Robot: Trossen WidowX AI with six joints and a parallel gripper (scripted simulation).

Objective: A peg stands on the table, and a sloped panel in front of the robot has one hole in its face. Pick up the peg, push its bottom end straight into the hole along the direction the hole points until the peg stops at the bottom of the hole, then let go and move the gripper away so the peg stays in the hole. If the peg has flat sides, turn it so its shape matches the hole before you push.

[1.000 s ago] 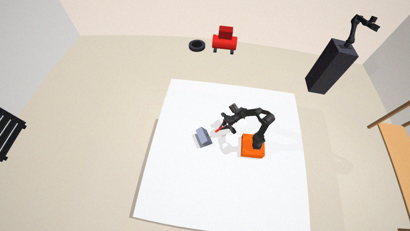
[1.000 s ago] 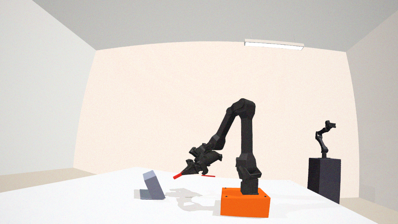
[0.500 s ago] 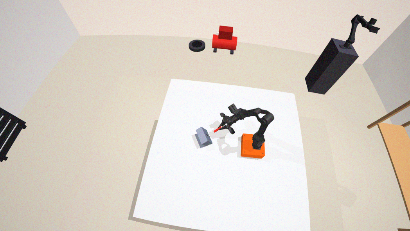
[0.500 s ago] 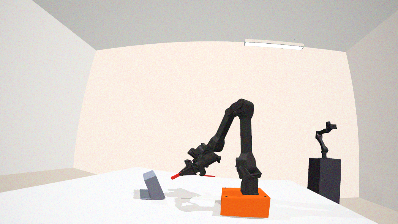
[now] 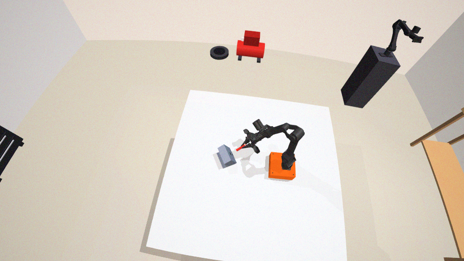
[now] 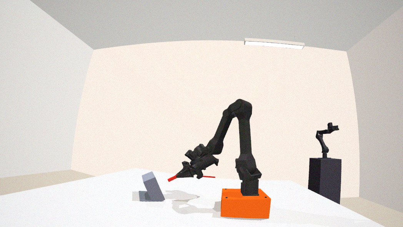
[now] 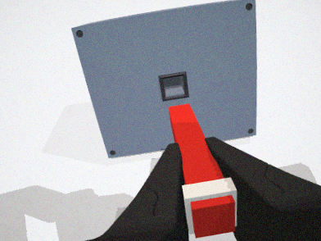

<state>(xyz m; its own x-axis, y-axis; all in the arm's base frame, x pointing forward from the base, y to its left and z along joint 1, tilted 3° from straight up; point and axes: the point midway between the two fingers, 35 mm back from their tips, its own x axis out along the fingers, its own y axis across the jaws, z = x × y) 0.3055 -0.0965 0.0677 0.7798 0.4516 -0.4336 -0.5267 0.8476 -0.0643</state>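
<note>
Currently, no legible txt on peg (image 5: 240, 147) (image 6: 172, 178) (image 7: 192, 143) or panel (image 5: 226, 156) (image 6: 154, 186) (image 7: 127, 82).

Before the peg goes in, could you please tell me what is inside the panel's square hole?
Inside the hole, dark inner walls and a paler grey surface show, nothing red. The deepest part cannot be made out.

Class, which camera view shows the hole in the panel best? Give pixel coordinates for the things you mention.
The wrist view: the square hole (image 7: 174, 87) appears whole, with its dark rim and inner walls. The top view shows it only as a small dark mark; in the exterior view, the hole cannot be seen.
</note>
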